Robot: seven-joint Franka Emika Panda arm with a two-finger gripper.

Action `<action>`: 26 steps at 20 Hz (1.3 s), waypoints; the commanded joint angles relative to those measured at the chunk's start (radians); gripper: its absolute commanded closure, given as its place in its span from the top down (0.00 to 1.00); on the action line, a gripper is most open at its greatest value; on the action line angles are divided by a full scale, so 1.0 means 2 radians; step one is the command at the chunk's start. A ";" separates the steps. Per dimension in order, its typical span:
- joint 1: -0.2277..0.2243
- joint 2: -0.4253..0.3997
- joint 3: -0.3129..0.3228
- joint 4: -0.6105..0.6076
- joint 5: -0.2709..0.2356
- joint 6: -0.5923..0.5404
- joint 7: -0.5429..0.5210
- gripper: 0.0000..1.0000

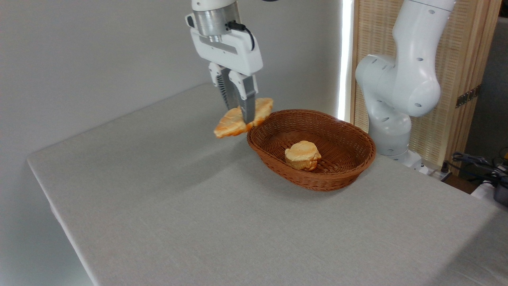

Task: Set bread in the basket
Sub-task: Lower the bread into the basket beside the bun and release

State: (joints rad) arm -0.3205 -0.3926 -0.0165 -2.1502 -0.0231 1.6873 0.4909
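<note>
Bread [230,123] hangs clear of the table [190,206], pinched across its middle by the gripper [243,116], whose fingers [249,103] point straight down. It sits just outside the basket [349,167] at the rim's ten o'clock, one pointed end over the rim. A bun [303,155] lies inside the basket near its centre.

No text, label, brand, number or sign could be read anywhere in the view.
</note>
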 commanded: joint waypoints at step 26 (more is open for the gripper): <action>-0.044 -0.031 0.007 -0.095 0.001 -0.028 0.022 1.00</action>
State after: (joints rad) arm -0.4003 -0.4572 -0.0169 -2.3554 -0.0231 1.6300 0.5094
